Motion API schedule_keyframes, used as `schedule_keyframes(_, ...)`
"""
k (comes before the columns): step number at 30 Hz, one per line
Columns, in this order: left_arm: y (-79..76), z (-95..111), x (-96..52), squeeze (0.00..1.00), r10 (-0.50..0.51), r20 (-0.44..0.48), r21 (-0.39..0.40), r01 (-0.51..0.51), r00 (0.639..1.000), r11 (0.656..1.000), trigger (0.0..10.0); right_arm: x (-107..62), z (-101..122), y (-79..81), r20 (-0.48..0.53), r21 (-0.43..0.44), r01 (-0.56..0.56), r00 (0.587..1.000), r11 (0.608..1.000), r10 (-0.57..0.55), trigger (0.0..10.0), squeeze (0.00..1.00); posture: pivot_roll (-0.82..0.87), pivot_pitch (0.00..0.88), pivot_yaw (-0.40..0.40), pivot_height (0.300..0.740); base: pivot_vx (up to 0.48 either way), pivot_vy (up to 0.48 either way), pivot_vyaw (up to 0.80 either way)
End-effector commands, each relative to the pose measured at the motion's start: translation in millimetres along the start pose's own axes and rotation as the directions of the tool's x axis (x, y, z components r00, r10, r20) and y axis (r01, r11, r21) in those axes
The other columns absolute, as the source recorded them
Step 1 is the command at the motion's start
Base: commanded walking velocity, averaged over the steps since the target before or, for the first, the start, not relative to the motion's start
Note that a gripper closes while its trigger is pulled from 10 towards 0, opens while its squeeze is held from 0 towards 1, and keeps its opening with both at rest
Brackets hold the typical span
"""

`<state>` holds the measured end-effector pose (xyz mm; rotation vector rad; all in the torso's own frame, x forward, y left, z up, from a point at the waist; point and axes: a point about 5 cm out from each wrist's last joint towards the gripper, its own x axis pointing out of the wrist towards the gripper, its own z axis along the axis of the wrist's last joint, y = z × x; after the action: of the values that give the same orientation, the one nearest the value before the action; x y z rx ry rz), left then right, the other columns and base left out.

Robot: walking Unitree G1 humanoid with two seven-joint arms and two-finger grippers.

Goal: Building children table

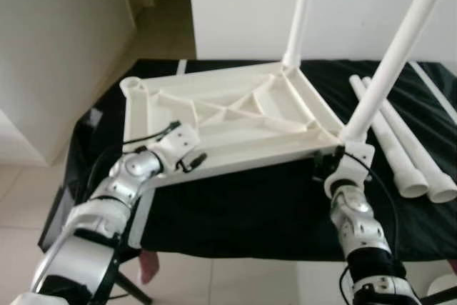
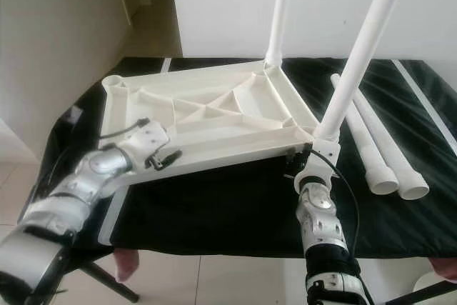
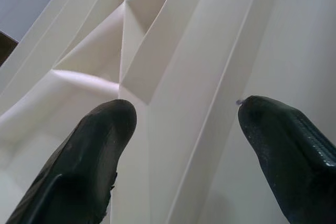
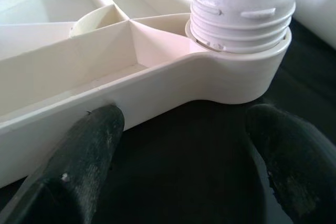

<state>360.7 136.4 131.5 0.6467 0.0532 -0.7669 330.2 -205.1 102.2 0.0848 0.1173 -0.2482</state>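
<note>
My right gripper (image 4: 178,145), fingers apart, sits just below the upturned white ribbed plastic tabletop's (image 1: 235,116) near corner socket, where a white plastic tube leg (image 1: 396,55) rises slantwise, while my left gripper (image 3: 184,145), also apart, hovers over the ribs.

A black cloth (image 1: 271,205) covers the work table beneath both jaws. Beyond them stands a white wall (image 1: 357,5); pale floor tiles (image 1: 21,198) lie out past the left jaws.

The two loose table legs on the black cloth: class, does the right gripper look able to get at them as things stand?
Probably yes: the loose table legs lie uncovered just beside the right gripper, whose jaws stand open at the tabletop corner.
</note>
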Motion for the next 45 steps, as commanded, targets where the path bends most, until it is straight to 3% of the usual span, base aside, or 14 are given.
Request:
schedule_keyframes(1,-36.7,-0.5,-3.5,0.0,-0.504,0.001,-0.003,0.504,0.864,0.864,10.0,2.0,-4.0,7.9,-0.023,-0.012,-0.047,0.999,0.999,0.046,10.0,0.0,0.03,0.0,0.03,0.74,0.0,0.0,0.0)
schedule_keyframes(3,-40.5,2.1,-4.4,0.0,-0.53,0.018,-0.004,0.53,0.848,0.848,10.0,4.6,-2.1,8.4,-0.02,-0.029,-0.06,0.998,0.998,0.06,10.0,0.0,0.03,0.0,0.032,0.74,0.0,0.0,0.0)
schedule_keyframes(4,-50.4,9.9,-6.9,0.0,-0.598,0.055,-0.01,0.6,0.799,0.8,10.0,11.1,3.8,9.3,-0.012,-0.055,-0.096,0.995,0.994,0.096,10.0,0.0,0.04,0.0,0.034,0.74,0.0,0.0,0.0)
schedule_keyframes(12,-62.8,26.5,-11.2,0.0,-0.668,0.13,-0.013,0.675,0.733,0.738,10.0,18.3,10.3,13.9,-0.007,-0.096,-0.189,0.982,0.977,0.189,10.0,0.0,0.03,0.0,0.04,0.74,0.0,0.0,0.0)
schedule_keyframes(14,-65.4,37.2,-22.2,0.0,-0.697,0.189,-0.05,0.716,0.692,0.697,10.0,21.2,13.8,13.8,-0.002,-0.116,-0.221,0.975,0.968,0.223,10.0,0.0,0.03,0.0,0.045,0.74,0.0,0.0,0.0)
schedule_keyframes(19,-64.4,38.2,-28.7,0.0,-0.703,0.192,-0.055,0.723,0.684,0.689,10.0,21.3,15.1,11.7,0.006,-0.117,-0.225,0.974,0.967,0.227,10.0,0.0,0.02,0.0,0.047,0.74,0.0,0.0,0.0)
schedule_keyframes(20,-55.7,37.5,-36.2,0.0,-0.664,0.214,-0.114,0.694,0.716,0.711,10.0,16.9,15.6,6.5,0.034,-0.121,-0.239,0.969,0.963,0.245,10.0,0.0,0.02,0.0,0.048,0.74,0.0,0.0,0.0)
schedule_keyframes(23,-43.0,39.2,-47.7,0.0,-0.614,0.242,-0.176,0.656,0.752,0.734,10.0,10.7,13.6,-0.7,0.055,-0.118,-0.247,0.965,0.962,0.255,10.0,0.0,0.02,0.0,0.047,0.74,0.0,0.0,0.0)
schedule_keyframes(28,-35.4,40.1,-56.7,0.0,-0.59,0.253,-0.199,0.638,0.767,0.744,10.0,6.5,10.9,-5.6,0.061,-0.117,-0.245,0.965,0.962,0.254,10.0,0.0,0.02,0.0,0.048,0.74,0.0,0.0,0.0)
schedule_keyframes(33,-13.9,31.9,-76.4,0.0,-0.551,0.216,-0.233,0.591,0.806,0.772,10.0,-1.3,7.6,-12.8,0.085,-0.103,-0.245,0.963,0.964,0.254,10.0,0.0,0.02,0.0,0.05,0.74,0.0,0.0,0.0)
schedule_keyframes(34,9.4,20.1,-89.9,0.0,-0.528,0.155,-0.244,0.551,0.835,0.798,10.0,-6.1,5.4,-15.8,0.097,-0.091,-0.243,0.963,0.966,0.251,10.0,0.0,0.03,0.0,0.046,0.74,0.0,0.0,0.0)
schedule_keyframes(38,22.7,12.5,-97.4,0.0,-0.513,0.118,-0.255,0.525,0.85,0.812,10.0,-8.5,4.2,-17.2,0.102,-0.086,-0.238,0.964,0.968,0.246,10.0,0.0,0.03,0.0,0.046,0.74,0.0,0.0,0.0)
schedule_keyframes(44,56.0,-7.8,-106.9,0.0,-0.392,-0.053,-0.244,0.369,0.918,0.897,10.0,-17.4,4.1,-22.9,0.133,-0.06,-0.194,0.971,0.979,0.2,10.0,0.0,0.05,0.0,0.037,0.74,0.0,0.0,0.0)
schedule_keyframes(45,56.0,-7.8,-106.9,0.0,-0.392,-0.053,-0.244,0.369,0.918,0.897,10.0,-17.4,4.1,-22.9,0.133,-0.06,-0.194,0.971,0.979,0.2,10.0,0.0,0.05,0.0,0.037,0.74,0.0,0.0,0.0)
